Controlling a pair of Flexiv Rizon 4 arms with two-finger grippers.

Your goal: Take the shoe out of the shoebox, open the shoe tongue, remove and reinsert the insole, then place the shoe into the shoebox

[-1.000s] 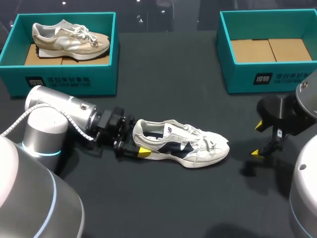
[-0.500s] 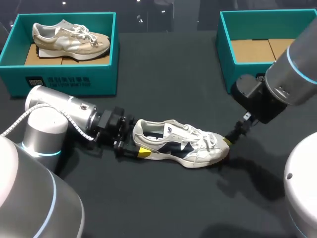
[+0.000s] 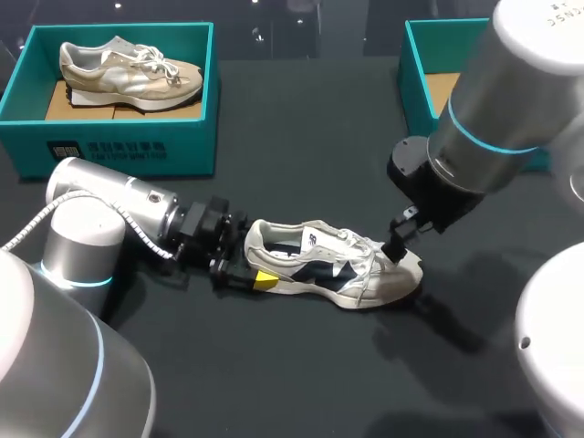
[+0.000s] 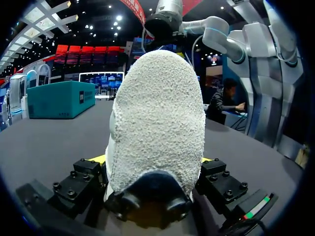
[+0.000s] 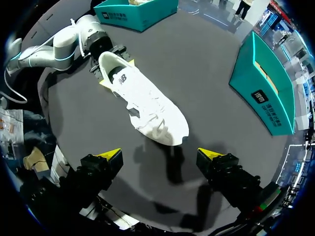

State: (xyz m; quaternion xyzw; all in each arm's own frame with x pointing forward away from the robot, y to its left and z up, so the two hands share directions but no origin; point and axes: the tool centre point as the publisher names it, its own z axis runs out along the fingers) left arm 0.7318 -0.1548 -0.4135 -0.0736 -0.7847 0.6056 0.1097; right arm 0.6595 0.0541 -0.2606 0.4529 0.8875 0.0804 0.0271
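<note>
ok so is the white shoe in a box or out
Out: the white shoe sits upright on the dark table, heel held in the left gripper.

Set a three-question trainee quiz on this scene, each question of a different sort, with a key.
1. True or false: the white shoe lies upright on the table.
2. Which part of the white shoe does the left gripper clamp? A) toe B) heel C) laces
3. Fill in: the right gripper hangs over the shoe's toe with its fingers ____.

Key: 1 true; 2 B; 3 open.
</note>
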